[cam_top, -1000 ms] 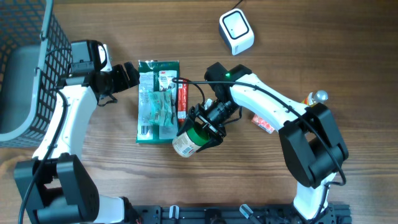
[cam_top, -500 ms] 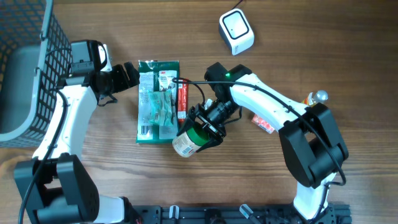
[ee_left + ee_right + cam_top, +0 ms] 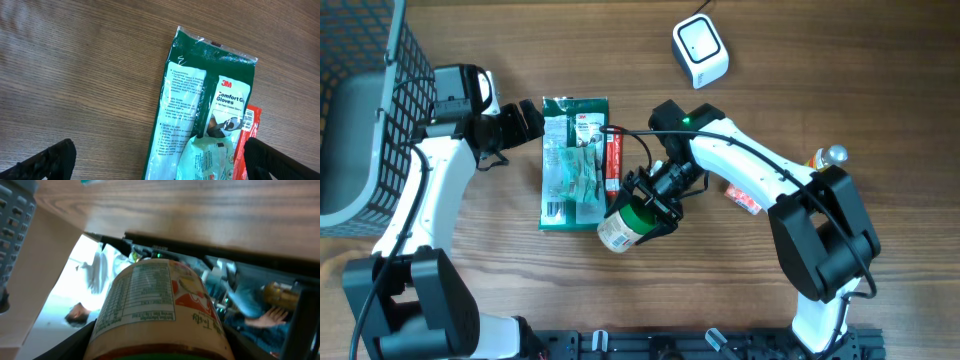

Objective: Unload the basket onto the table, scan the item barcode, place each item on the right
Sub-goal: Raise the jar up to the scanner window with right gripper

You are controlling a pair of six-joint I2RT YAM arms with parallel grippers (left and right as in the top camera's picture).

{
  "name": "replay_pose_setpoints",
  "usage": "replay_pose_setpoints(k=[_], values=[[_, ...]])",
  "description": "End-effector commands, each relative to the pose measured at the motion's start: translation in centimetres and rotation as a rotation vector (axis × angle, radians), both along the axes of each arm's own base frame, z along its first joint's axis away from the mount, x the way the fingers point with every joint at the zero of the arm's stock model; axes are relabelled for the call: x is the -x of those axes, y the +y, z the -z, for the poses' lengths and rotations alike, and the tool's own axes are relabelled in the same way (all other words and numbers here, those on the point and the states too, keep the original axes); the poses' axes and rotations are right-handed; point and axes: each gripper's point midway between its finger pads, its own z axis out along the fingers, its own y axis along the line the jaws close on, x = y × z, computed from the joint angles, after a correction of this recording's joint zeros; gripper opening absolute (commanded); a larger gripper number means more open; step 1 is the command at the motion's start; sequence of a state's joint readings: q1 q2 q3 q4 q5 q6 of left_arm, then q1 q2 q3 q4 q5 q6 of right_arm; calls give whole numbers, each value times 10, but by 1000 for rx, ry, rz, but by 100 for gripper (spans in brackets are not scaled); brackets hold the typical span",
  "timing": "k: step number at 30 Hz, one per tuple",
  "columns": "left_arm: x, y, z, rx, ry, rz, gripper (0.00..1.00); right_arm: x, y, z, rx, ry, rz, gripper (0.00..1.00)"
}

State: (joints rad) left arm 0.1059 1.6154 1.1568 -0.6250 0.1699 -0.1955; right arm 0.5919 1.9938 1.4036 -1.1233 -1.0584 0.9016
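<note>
A wooden counter [image 3: 820, 90] is seen from overhead, with a white scanner [image 3: 700, 48] at its far side. The canister [image 3: 620, 232] is clamped in the right jaws, near and left of the scanner and well apart from it, its long axis pointing near-left. In the left wrist view, the left jaws are spread wide before a gloves packet [image 3: 200, 115], gripping nothing. In the right wrist view, the canister's label is shown, but no barcode can be made out.

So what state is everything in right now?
glove pack: lying flat, unheld.
jar: tipped on its side, gripped by right end effector.
right end effector: shut on jar.
left end effector: open, empty.
scanner: resting on table, untouched.
basket: standing at left edge.
</note>
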Motion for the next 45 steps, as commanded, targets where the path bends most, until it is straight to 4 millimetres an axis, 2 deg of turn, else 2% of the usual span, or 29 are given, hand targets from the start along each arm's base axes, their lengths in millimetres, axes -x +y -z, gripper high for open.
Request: replay_pose_setpoints(k=[1, 7, 12, 13, 15, 17, 18, 19, 21, 23, 26, 28, 30, 32, 34, 37, 39, 43, 45], values=[[-4, 5, -9, -13, -28, -4, 100, -16, -6, 19, 95, -109, -5, 4], [-4, 5, -9, -13, -28, -4, 100, -49, -29, 56, 307, -352, -23, 5], [-4, 5, -9, -13, -28, -4, 100, -70, -42, 69, 404, -467, -20, 8], [-4, 5, -9, -13, -28, -4, 100, -74, -45, 71, 428, -488, -19, 10], [-4, 5, -9, -13, -28, -4, 100, -82, -56, 77, 499, -539, -21, 25], [-4, 5, -9, -13, -28, -4, 100, -90, -66, 81, 561, -583, -23, 29], [-4, 5, -9, -13, -28, -4, 100, -96, -71, 82, 592, -611, -23, 22], [-4, 5, -9, -13, -28, -4, 100, -101, -76, 84, 616, -651, -40, 7], [-4, 5, -9, -13, -28, -4, 100, -109, -77, 83, 578, -740, -136, 4], [-4, 5, -9, -13, -28, -4, 100, -116, -81, 77, 534, -810, -227, 4], [-4, 5, -9, -13, -28, -4, 100, -126, -96, 55, 572, -813, -235, 4], [-4, 5, -9, -13, -28, -4, 100, -135, -105, 28, 590, -823, -228, 5], [-4, 5, -9, -13, -28, -4, 100, -144, -106, 1, 559, -879, -271, 6], [-4, 5, -9, -13, -28, -4, 100, -156, -104, -27, 529, -964, -315, 9], [-4, 5, -9, -13, -28, -4, 100, -168, -103, -44, 528, -1046, -342, 16], [-4, 5, -9, -13, -28, -4, 100, -196, -114, -55, 640, -1160, -326, 17], [-4, 5, -9, -13, -28, -4, 100, -227, -132, -60, 782, -1267, -307, 16], [-4, 5, -9, -13, -28, -4, 100, -280, -144, -61, 827, -1394, -190, 15], [-4, 5, -9, -13, -28, -4, 100, -301, -154, -61, 841, -1435, -124, 12]])
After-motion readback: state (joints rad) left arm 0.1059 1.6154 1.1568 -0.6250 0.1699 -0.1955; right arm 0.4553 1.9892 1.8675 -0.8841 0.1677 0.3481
